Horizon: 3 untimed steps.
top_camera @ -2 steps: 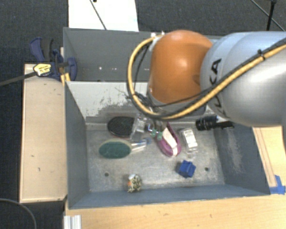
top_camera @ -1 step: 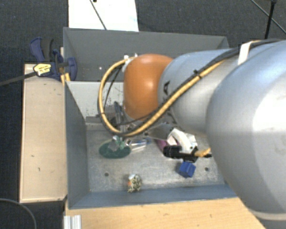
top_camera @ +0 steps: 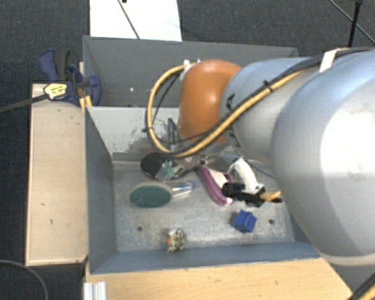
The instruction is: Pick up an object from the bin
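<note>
Grey metal walls of the bin (top_camera: 103, 186) enclose a loose scatter of small things on its floor. The arm (top_camera: 325, 149) comes in over the right edge, and its orange cover (top_camera: 203, 102) and looped yellow cable (top_camera: 152, 114) hang over the middle of the back wall. The jaws sit below that cover, low near the foot of the back wall, and the cover hides most of them, so I cannot tell whether they are released or clenched.

Nearest to them is a black round thing (top_camera: 152, 164), lying at the foot of the back wall just to the left of where the jaws come down. A little toward the front edge lies a clear piece with a blue end (top_camera: 182, 188), which appears to touch a dark green oval disc (top_camera: 150, 196) on its left. Both sit apart from the cover, on the open floor.

A purple curved strip (top_camera: 210, 183) lies to the right of the clear piece, running toward the front. Beside it, close under the arm at the right edge, are a white thing (top_camera: 244, 170) and a black piece with an orange tip (top_camera: 253, 196). A blue block (top_camera: 244, 220) sits toward the front right corner, well apart from the jaws. A speckled lump (top_camera: 176, 239) rests near the middle of the front edge.
</note>
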### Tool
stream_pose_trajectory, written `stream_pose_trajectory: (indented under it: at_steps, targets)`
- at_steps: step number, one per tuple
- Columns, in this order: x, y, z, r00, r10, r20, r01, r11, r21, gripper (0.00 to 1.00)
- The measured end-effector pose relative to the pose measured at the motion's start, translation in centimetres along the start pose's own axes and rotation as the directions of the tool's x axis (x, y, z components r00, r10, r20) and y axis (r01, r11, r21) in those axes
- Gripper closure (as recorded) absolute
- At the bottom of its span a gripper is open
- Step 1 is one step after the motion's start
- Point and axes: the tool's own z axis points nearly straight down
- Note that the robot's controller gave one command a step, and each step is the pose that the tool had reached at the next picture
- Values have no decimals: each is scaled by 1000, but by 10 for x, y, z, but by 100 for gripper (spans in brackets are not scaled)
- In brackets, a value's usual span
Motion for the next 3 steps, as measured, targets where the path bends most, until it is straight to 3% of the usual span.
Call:
stream_pose_trajectory:
  at_steps: [1, 2, 3]
  targets:
    - [2, 1, -1, 1000, -6, -1, 6, 1000, -1, 0]
    - [-1, 4, 71, 997, 74, -2, -74, 997, -2, 0]
    - [-2, 9, 63, 997, 71, 2, -71, 997, -19, 100]
